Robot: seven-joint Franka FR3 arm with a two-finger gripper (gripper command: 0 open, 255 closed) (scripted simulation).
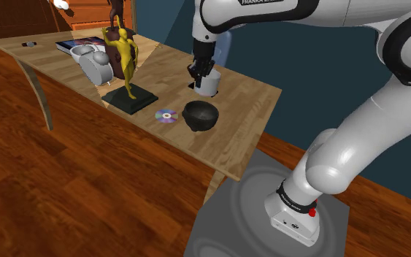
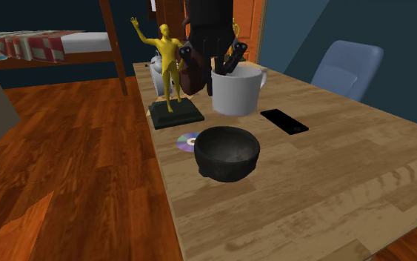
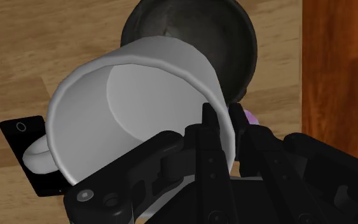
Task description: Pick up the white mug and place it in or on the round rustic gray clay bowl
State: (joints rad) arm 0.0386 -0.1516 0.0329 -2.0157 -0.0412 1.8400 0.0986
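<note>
- Wrist view, from where I stand, says the most: the gripper (image 3: 221, 119) has one black finger inside the white mug (image 3: 133, 108) and the other outside, jaws narrowed onto the wall on the side away from the handle. They look to be pinching it.
- So I judge this to be the lifting step, with the mug already off the table. In the second exterior view the mug's base seems to hang above the wooden table (image 2: 332, 170); how far it is off the surface I cannot tell.
- The dark round bowl (image 2: 227, 152) stands near the mug, apart from it and empty.
- Next move, as I judge it: keep lifting straight up until the base clears the bowl's rim, carry it the short way across, then lower and let go. A grip on one side of the rim could let the mug swing, so go slowly.
- The second exterior view alone gives a full look at the black phone (image 2: 284, 121) lying just beside the mug; the disc (image 2: 187, 139) next to the bowl shows in the shoulder view too.
- The shoulder view adds the yellow figurine (image 1: 123, 58) and a grey alarm clock (image 1: 94, 64), both well clear of the path.
</note>
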